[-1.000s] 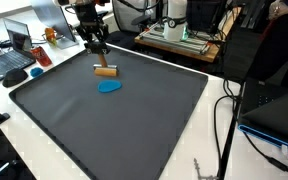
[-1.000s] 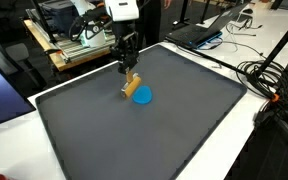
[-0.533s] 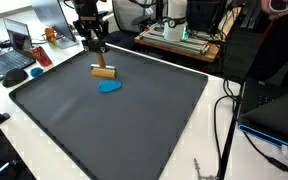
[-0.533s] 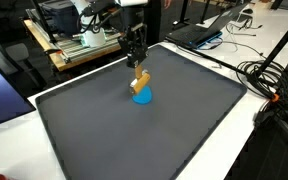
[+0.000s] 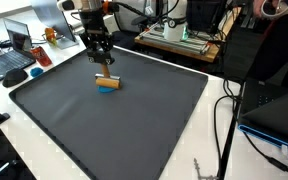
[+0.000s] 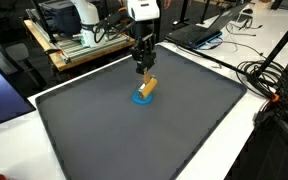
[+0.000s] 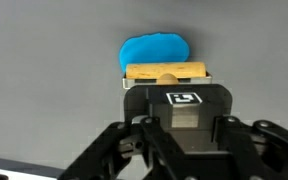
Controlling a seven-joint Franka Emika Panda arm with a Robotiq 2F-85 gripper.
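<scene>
Wrist view shows my gripper [image 7: 168, 88] clenched on a tan wooden roller [image 7: 166, 72], which is right over a blue flat piece [image 7: 154, 48] on the dark grey mat [image 7: 44, 60]; whether roller and piece touch, I cannot tell.

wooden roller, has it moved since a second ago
Yes: the wooden roller, shut in the hand, shifted over the blue disc, which it stood beside before.
</scene>
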